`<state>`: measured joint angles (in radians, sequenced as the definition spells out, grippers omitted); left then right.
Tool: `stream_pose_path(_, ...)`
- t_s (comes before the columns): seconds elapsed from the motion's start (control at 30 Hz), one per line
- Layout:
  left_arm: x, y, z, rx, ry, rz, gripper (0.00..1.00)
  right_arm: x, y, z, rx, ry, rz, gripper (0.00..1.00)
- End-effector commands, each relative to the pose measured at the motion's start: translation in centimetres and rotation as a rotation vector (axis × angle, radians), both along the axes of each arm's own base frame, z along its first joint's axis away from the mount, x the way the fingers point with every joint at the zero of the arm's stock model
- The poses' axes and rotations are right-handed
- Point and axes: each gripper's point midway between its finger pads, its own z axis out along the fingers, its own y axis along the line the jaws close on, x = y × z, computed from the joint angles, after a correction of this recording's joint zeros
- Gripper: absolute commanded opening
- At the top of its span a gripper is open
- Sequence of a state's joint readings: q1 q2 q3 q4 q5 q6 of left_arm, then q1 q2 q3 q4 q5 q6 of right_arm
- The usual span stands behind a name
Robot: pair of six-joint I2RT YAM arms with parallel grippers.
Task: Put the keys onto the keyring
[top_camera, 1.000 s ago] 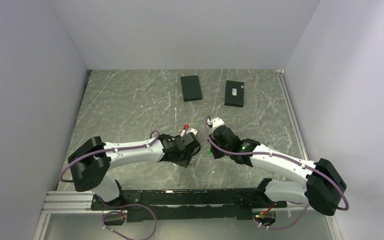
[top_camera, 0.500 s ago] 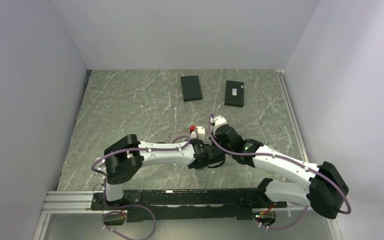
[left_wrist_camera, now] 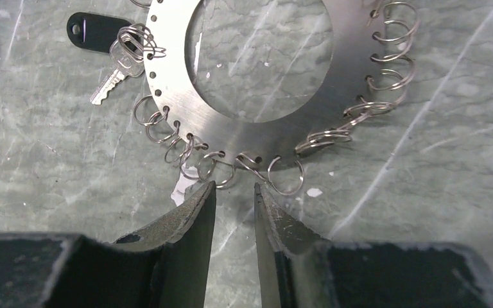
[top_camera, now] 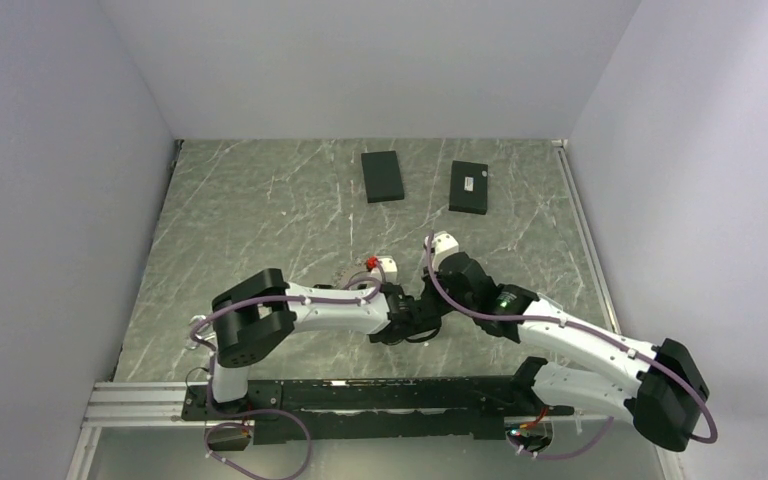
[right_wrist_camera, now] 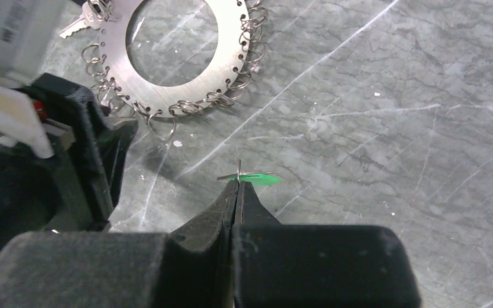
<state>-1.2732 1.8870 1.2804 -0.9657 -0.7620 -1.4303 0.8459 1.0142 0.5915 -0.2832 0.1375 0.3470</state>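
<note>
Marble table with keyring, black boxes

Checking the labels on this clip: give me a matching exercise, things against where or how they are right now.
1 left gripper
2 right gripper
3 silver key
4 black boxes

A far side of table
B shut on green tag
C open, facing keyring
D at keyring's rim

1-C, 2-B, 3-D, 4-A

Well out past both sets of jaws, a black box, and right of it a second black box with a small white label, both flat on the white-veined marble table.
</note>
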Motion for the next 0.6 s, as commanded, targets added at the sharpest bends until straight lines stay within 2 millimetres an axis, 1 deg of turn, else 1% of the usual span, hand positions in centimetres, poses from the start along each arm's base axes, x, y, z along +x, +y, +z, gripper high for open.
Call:
stream_pose_path(0.0, 0.9, -0.1, -1.0, 0.011, -0.049, 0.016, 0.34, 0.2, 0.4, 1.3, 0.044, -0.042, 0.006, 0.00)
stream_pose_path(0.13, 1.3, -0.8, -1.5, -0.017, -0.057, -0.008, 0.33, 0.1, 0.2, 1.4, 0.048, -0.047, 0.004, 0.00)
stream_pose_path(0.3, 1.4, -1.4, -1.3, -0.055, -0.074, -0.033, 0.33, 0.0, 0.2, 1.4, 0.051, -0.047, 0.006, 0.00)
stream_pose_path(0.57, 1.2, -1.7, -0.9, -0.045, -0.083, -0.036, 0.34, -0.1, 0.2, 1.4, 0.056, -0.047, 0.011, 0.00)
